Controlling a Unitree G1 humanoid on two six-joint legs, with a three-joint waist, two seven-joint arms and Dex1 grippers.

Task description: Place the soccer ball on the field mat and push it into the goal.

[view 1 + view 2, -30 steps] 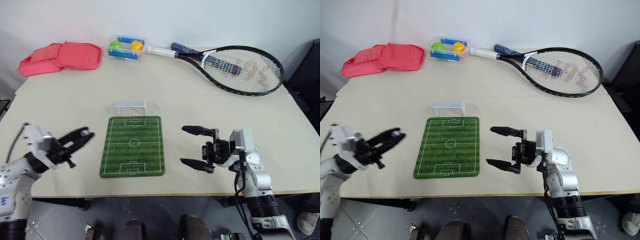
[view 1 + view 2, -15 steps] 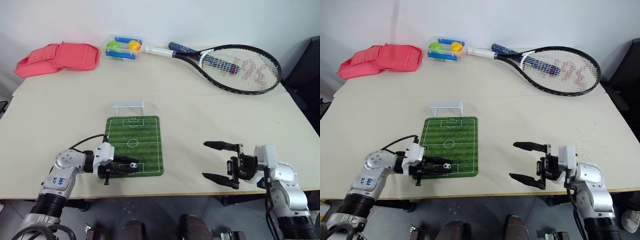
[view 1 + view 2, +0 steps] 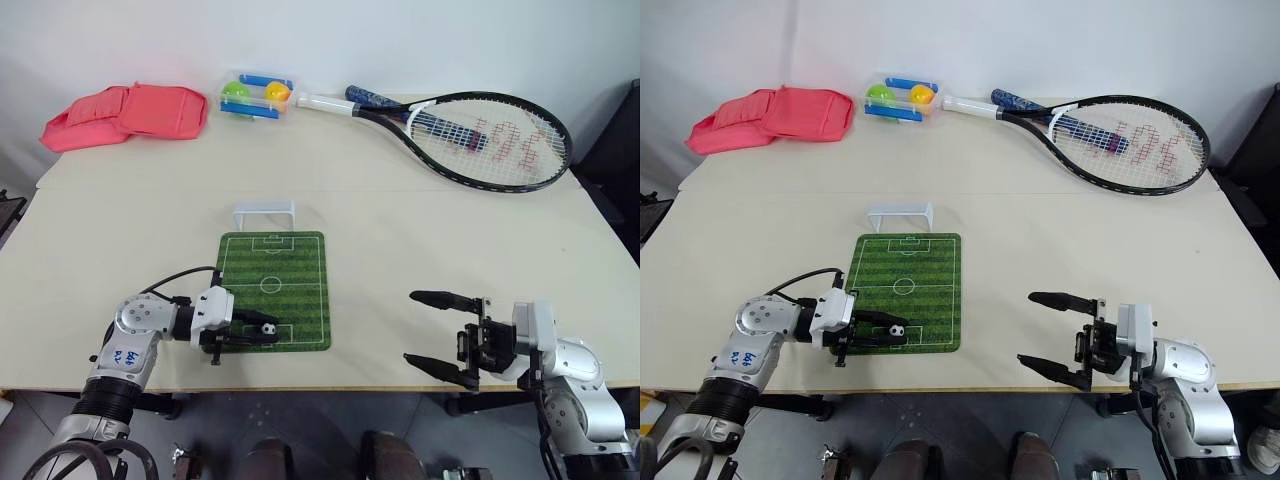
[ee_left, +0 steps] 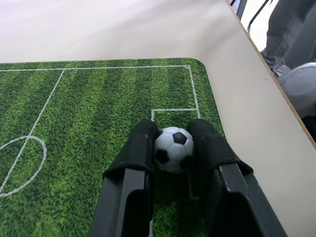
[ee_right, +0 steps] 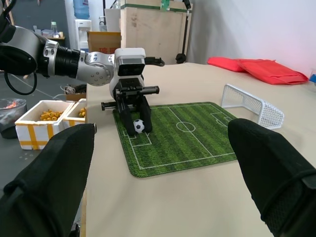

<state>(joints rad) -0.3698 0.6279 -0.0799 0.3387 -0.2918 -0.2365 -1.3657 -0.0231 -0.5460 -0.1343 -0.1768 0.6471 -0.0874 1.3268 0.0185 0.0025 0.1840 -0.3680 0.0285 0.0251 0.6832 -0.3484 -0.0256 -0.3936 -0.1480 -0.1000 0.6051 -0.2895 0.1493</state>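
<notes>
On field mat (image 3: 275, 285), soccer ball (image 4: 173, 149) between left tool (image 4: 174, 148) fingers, no legible writing

Head pair looking down, left wrist view close, right wrist view wide, sharing field mat (image 3: 274, 290)

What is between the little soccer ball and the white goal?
Just bare green field mat between the soccer ball and the goal, seen from the head views.

light: bright, even | shadows: soft | focus: sharp | glare: none
</notes>
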